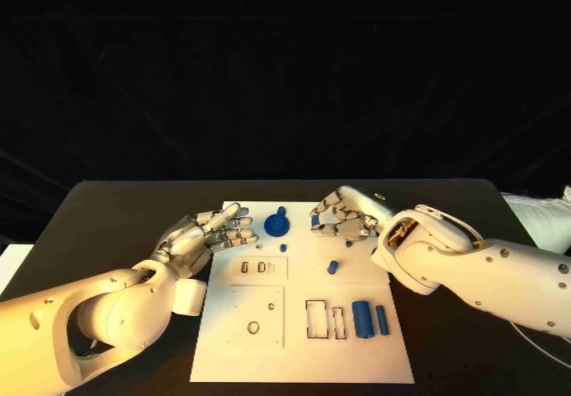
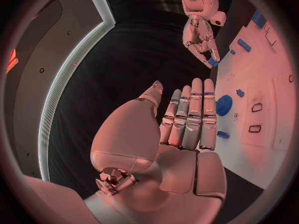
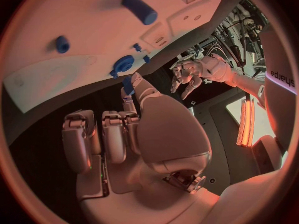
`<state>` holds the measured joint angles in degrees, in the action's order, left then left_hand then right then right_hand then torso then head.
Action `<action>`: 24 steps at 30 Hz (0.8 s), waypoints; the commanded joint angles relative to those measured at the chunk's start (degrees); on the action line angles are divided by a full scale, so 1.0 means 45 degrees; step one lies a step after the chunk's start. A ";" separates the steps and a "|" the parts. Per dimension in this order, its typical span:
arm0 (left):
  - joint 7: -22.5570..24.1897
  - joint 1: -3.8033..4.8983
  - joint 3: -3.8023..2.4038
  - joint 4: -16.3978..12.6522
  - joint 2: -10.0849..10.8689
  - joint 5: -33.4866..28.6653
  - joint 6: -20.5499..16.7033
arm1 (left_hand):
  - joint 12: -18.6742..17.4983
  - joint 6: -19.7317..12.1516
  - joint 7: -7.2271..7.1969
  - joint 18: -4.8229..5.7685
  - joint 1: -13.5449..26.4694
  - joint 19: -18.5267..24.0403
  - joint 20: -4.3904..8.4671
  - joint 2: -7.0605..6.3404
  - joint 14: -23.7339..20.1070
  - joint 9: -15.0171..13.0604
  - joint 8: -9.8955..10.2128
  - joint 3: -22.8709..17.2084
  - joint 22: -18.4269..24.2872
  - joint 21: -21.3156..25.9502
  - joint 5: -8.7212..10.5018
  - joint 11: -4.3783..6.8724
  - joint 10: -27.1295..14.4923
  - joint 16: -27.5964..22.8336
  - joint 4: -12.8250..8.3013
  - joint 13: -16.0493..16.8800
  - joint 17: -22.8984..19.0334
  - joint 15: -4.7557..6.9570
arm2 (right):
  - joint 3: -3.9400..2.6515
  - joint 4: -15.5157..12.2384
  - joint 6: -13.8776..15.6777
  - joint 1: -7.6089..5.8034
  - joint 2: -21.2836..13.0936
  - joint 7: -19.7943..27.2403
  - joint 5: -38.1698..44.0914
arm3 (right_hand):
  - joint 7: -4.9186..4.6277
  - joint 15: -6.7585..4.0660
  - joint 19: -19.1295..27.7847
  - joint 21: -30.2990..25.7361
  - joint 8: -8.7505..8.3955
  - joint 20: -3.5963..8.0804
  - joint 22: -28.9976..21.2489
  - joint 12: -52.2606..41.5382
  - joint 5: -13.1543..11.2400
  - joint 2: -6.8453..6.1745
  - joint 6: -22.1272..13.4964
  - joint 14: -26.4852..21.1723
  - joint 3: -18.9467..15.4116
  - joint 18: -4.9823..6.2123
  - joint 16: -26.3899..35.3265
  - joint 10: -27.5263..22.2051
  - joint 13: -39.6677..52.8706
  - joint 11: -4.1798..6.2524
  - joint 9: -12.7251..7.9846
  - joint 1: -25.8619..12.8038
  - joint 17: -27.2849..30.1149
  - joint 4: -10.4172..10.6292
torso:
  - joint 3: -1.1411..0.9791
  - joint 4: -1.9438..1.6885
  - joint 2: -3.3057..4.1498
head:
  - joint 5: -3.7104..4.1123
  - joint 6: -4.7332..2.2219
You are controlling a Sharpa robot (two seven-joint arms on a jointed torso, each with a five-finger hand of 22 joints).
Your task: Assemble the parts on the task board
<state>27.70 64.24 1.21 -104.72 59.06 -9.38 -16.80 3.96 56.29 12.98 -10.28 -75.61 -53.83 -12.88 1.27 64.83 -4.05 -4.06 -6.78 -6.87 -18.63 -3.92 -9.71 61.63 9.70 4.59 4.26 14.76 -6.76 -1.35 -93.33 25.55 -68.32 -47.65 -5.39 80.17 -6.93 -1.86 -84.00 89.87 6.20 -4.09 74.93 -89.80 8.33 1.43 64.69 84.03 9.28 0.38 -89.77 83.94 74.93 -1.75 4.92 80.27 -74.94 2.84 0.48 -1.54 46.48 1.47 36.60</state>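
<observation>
On the black tabletop (image 1: pixel 119 206) we log the task board (image 1: pixel 298 346), parts scattered. Left hand (image 1: pixel 212 233), 9 o'clock edge, spread, empty. Right hand (image 1: pixel 345 219), 1 o'clock, pinches a blue part (image 1: pixel 350 242), presumably for seating.

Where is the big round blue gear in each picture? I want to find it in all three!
Head view: the blue gear sits near the far end of the task board, between the two robot hands.
Left wrist view: the gear lies on the board just beyond the left robot hand.
Right wrist view: the gear lies on the board past the right robot hand.
Shared landmark: the white task board.
</observation>
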 commanded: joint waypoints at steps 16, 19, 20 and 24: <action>0.0272 0.0011 -0.0008 0.0200 0.0103 0.0005 0.0311 | -0.0065 -0.0048 0.0019 -0.0032 -0.0065 0.0062 -0.0008 0.0133 -0.0080 0.0003 0.0042 -0.0035 0.0015 0.0060 0.0028 0.0003 -0.0051 -0.0093 -0.0089 -0.0020 0.0026 0.0018 | 0.0406 0.0262 -0.0888 0.0723 0.2093 -0.1701 0.2416 | 0.0267 -0.0101 -0.1332 0.0030 0.0038 0.0044 0.3348 -0.0044 0.0030 -0.0068 0.0191 0.1328 0.0160 -0.0084 -0.0051 0.1347 0.3349 0.0089 0.0254 -0.0164 -0.3348 0.0009 | 0.0006 0.0012 0.0009 | -0.0439 0.0311; 0.0278 0.0012 -0.0009 0.0201 0.0109 0.0005 0.0308 | -0.0065 -0.0048 0.0019 -0.0032 -0.0065 0.0062 -0.0008 0.0133 -0.0080 0.0003 0.0042 -0.0035 0.0015 0.0060 0.0028 0.0003 -0.0051 -0.0093 -0.0089 -0.0020 0.0026 0.0018 | 0.0428 0.0299 -0.1093 0.0751 0.2228 -0.1795 0.2513 | 0.0258 -0.0098 -0.1332 0.0030 0.0028 0.0042 0.3348 -0.0044 0.0048 -0.0087 0.0178 0.1328 0.0180 -0.0084 -0.0051 0.1347 0.3349 0.0084 0.0255 -0.0168 -0.3348 -0.0017 | 0.0006 0.0003 0.0014 | -0.0445 0.0331; 0.0280 0.0012 -0.0009 0.0200 0.0111 0.0005 0.0308 | -0.0065 -0.0048 0.0019 -0.0032 -0.0065 0.0062 -0.0008 0.0133 -0.0080 0.0003 0.0042 -0.0035 0.0015 0.0060 0.0028 0.0003 -0.0051 -0.0093 -0.0089 -0.0020 0.0026 0.0018 | 0.0435 0.0317 -0.1165 0.0759 0.2275 -0.1828 0.2546 | 0.0258 -0.0098 -0.1332 0.0030 0.0028 0.0042 0.3348 -0.0044 0.0048 -0.0087 0.0178 0.1328 0.0180 -0.0084 -0.0051 0.1347 0.3349 0.0084 0.0255 -0.0168 -0.3348 -0.0017 | 0.0001 -0.0003 0.0016 | -0.0447 0.0341; 0.0281 0.0013 -0.0010 0.0193 0.0110 0.0005 0.0307 | -0.0065 -0.0048 0.0019 -0.0032 -0.0065 0.0062 -0.0008 0.0133 -0.0080 0.0003 0.0042 -0.0035 0.0015 0.0060 0.0028 0.0003 -0.0051 -0.0093 -0.0089 -0.0020 0.0026 0.0018 | 0.0460 0.0390 -0.1388 0.0787 0.2440 -0.1920 0.2631 | 0.0252 -0.0097 -0.1332 0.0030 0.0023 0.0041 0.3348 -0.0044 0.0048 -0.0097 0.0173 0.1328 0.0182 -0.0084 -0.0051 0.1347 0.3349 0.0080 0.0256 -0.0182 -0.3348 -0.0020 | -0.0009 0.0008 0.0010 | -0.0466 0.0377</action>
<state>28.07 64.25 1.20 -103.76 59.60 -9.39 -16.59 3.96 56.29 12.98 -10.28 -75.84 -53.83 -12.88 1.51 64.83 -4.05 -4.06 -6.94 -6.88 -18.63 -3.92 -9.71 61.63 9.48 4.44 4.26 14.79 -6.76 0.70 -91.65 21.89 -64.87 -36.82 -12.61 89.79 -6.82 -1.86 -84.00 89.87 6.15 -4.10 74.91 -89.80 8.29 0.74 64.58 84.02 9.79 0.38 -89.77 83.94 74.93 -1.76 4.92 79.44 -74.92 2.86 0.48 -1.51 46.54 -0.57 38.18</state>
